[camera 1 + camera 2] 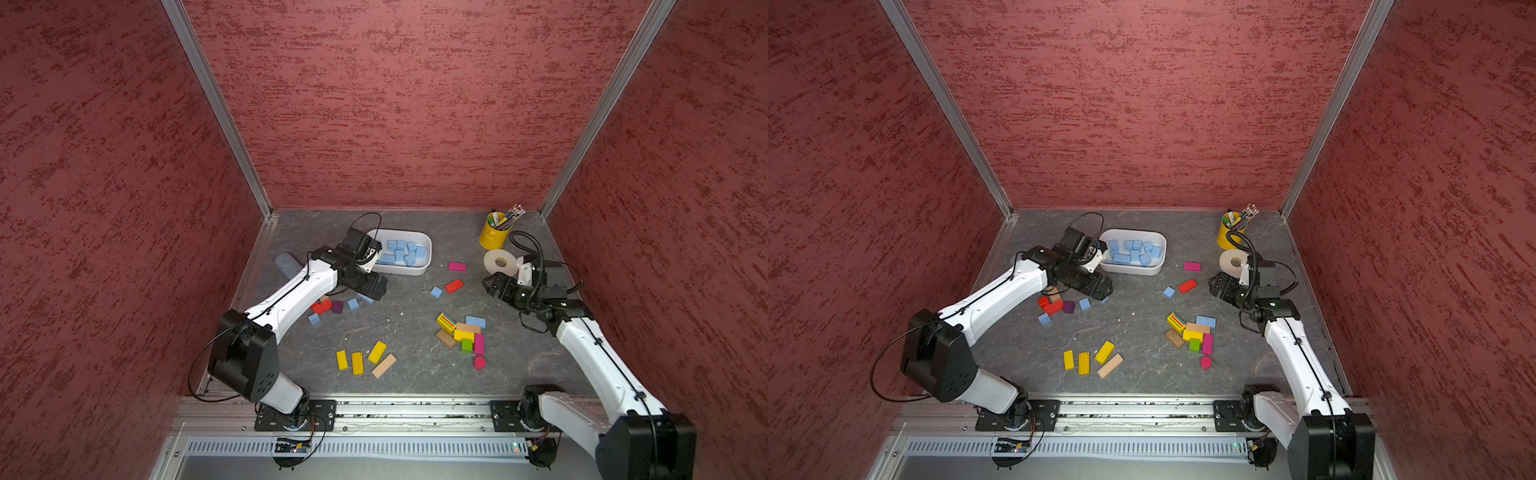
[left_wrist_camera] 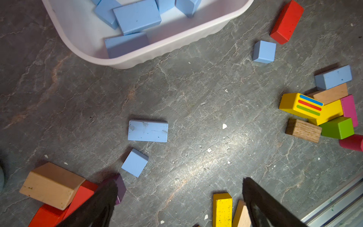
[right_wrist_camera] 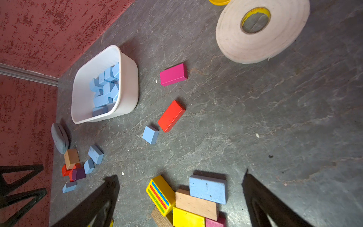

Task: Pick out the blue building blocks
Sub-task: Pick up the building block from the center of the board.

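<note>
Several blue building blocks (image 1: 401,251) lie in a white tub (image 1: 428,245) at the back. Loose blue ones sit on the grey table in both top views: a cube (image 1: 436,292) beside a red brick, a brick (image 1: 475,321) on the mixed pile, and two cubes (image 1: 353,304) (image 1: 314,318) at the left. My left gripper (image 1: 376,289) hovers open by the tub's front corner, above a flat blue brick (image 2: 148,130) and a cube (image 2: 134,162). My right gripper (image 1: 491,286) is open too, with the pile's blue brick (image 3: 208,188) seen between its fingers, lower down.
A yellow pencil cup (image 1: 493,232) and a tape roll (image 1: 500,262) stand at the back right. A mixed pile (image 1: 461,334), yellow bricks (image 1: 357,361), a red and purple cluster (image 1: 326,306), a magenta brick (image 1: 457,266) and a grey oval object (image 1: 286,264) lie around.
</note>
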{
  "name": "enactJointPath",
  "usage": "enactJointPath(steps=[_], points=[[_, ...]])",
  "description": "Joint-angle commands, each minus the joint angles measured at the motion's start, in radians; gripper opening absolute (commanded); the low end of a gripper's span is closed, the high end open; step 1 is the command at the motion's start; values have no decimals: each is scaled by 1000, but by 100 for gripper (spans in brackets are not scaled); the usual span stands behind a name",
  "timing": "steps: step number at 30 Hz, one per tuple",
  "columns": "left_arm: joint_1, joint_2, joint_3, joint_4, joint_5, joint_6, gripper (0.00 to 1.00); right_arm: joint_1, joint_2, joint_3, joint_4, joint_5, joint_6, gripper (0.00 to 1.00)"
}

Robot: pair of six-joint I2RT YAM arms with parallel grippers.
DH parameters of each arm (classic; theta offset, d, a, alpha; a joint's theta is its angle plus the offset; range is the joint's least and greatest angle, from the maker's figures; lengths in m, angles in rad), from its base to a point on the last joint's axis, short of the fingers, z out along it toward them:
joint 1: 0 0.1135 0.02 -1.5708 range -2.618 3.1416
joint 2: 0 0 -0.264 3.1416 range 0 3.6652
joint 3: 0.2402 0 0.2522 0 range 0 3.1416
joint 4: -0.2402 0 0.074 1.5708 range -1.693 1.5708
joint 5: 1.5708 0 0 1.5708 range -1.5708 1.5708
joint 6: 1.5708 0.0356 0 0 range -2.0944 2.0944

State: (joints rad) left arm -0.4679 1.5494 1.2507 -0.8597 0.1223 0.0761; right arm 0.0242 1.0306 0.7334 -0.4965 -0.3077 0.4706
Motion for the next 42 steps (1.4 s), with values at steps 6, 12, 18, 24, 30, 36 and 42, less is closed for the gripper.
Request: enactJointPath(steps=[6,12,18,24,30,36,42], points=[[-9,116,73,-34,-64,51,100,-3,-12,-12,19,-8,-10,99],[-11,185,92,-30,-87,75,100,-4,-14,-15,14,-6,-15,99],[-8,237,86,0,-94,91,100,-3,-10,-15,15,-7,-16,99],[-1,291,88,29,-97,91,100,-4,-9,-15,13,-5,-16,99],[13,338,88,56,-96,93,100,-4,-12,-15,7,-5,-16,99],[26,359,87,69,-98,98,100,-4,-15,-14,3,-4,-16,99],[43,379,85,70,-95,96,95,-3,-15,-15,-1,-5,-18,99]])
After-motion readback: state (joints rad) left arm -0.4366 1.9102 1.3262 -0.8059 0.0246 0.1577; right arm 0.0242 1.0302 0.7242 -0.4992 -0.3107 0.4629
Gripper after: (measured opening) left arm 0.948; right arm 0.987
